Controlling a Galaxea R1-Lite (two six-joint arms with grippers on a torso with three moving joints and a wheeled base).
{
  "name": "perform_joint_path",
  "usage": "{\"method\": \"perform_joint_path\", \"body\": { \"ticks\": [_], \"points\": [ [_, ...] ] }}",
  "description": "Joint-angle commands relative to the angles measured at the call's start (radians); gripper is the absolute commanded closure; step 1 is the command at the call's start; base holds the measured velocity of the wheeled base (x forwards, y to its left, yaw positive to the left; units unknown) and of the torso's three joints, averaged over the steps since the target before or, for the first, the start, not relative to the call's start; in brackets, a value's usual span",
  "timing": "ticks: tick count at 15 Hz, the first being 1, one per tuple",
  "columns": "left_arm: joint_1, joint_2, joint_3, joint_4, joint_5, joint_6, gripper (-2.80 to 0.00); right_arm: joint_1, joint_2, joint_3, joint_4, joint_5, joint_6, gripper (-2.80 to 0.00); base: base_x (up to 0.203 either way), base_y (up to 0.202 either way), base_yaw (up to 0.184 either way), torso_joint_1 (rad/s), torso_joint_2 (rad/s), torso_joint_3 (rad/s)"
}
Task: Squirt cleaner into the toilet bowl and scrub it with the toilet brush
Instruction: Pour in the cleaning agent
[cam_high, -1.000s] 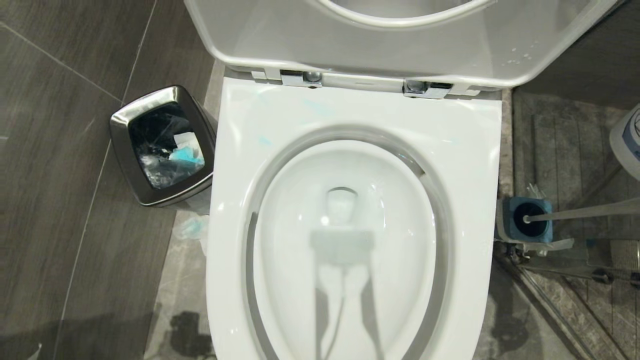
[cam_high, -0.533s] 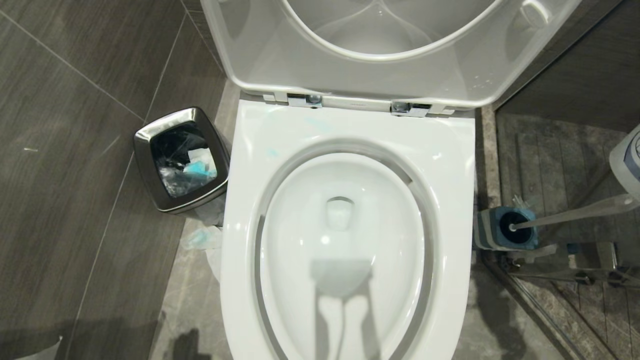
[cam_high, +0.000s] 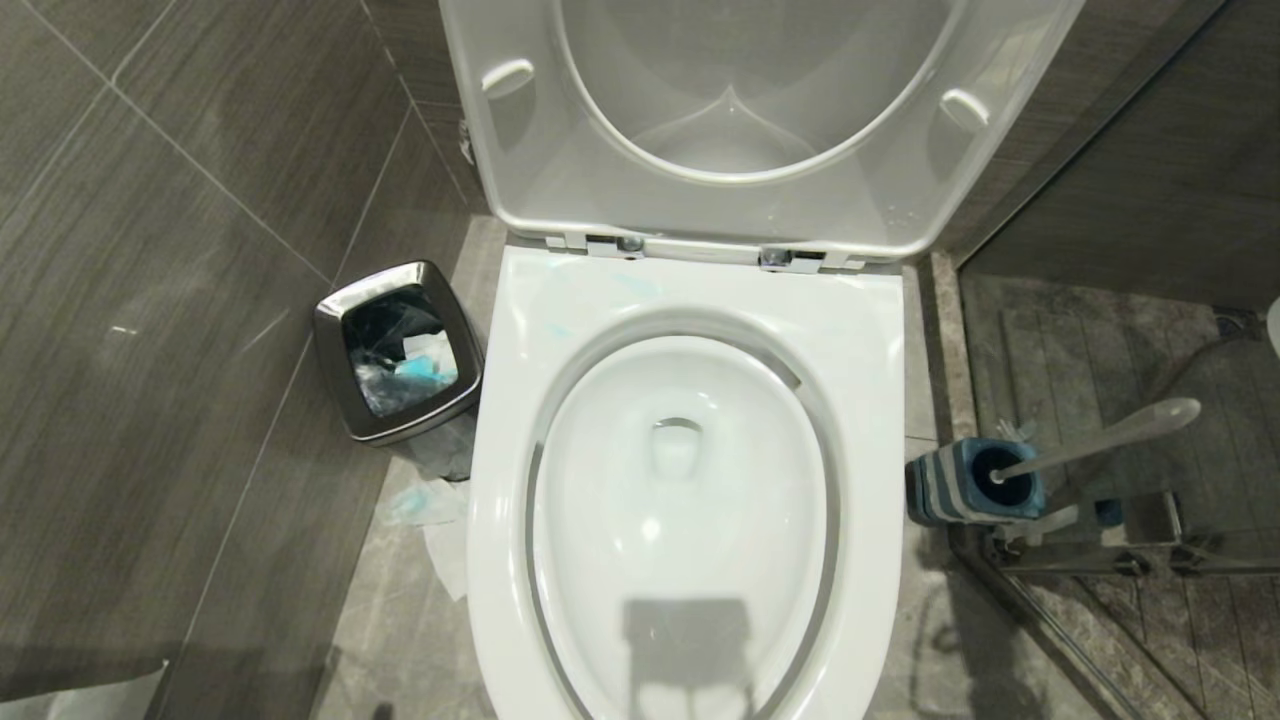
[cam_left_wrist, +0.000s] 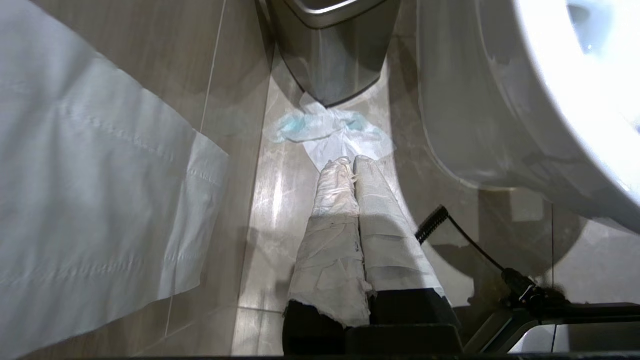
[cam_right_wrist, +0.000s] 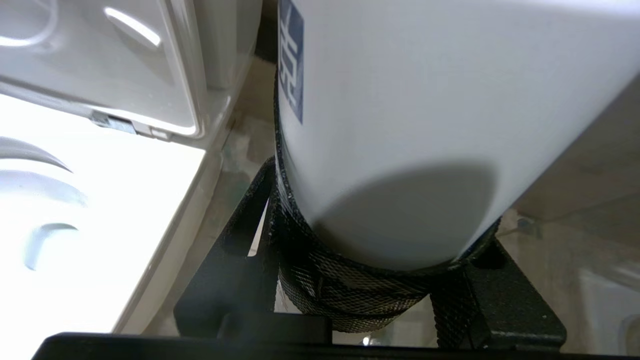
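The toilet bowl stands open with seat and lid tipped up, faint blue smears of cleaner on its rim; the toilet brush sits in its blue-topped holder on the floor at the bowl's right side; a steel bin stands at the left; the right gripper clamps a fat white bottle beside the bowl; the left gripper, fingers wrapped in white and pressed together, hangs low over crumpled tissue, holding nothing.

Grey tiled floor, steel bin
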Motion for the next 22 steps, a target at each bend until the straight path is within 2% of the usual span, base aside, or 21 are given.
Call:
{"method": "perform_joint_path", "body": {
  "ticks": [1, 7, 11, 16, 22],
  "points": [
    [0.000, 0.000, 0.002, 0.000, 0.000, -0.001, 0.00, 0.000, -0.013, -0.001, -0.001, -0.007, -0.003, 0.00, 0.000, 0.000, 0.000, -0.004, 0.00, 0.201],
    [0.000, 0.000, 0.000, 0.000, 0.000, 0.001, 0.00, 0.002, 0.038, 0.007, -0.005, -0.006, -0.049, 0.00, 0.000, 0.000, 0.000, 0.003, 0.00, 0.202],
    [0.000, 0.000, 0.001, -0.001, 0.000, 0.000, 0.00, 0.042, 0.074, 0.006, -0.003, 0.000, -0.079, 0.00, 0.000, 0.000, 0.000, 0.003, 0.00, 0.204],
    [0.000, 0.000, 0.000, -0.002, 0.000, 0.000, 0.00, 0.052, 0.080, 0.057, -0.001, 0.020, -0.103, 0.00, 0.000, 0.000, 0.000, 0.002, 0.00, 0.206],
    [0.000, 0.000, 0.001, -0.001, -0.002, -0.001, 0.00, 0.052, 0.161, 0.047, -0.017, 0.018, -0.133, 0.00, 0.000, 0.000, 0.000, 0.001, 0.00, 0.050]
  ]
}}
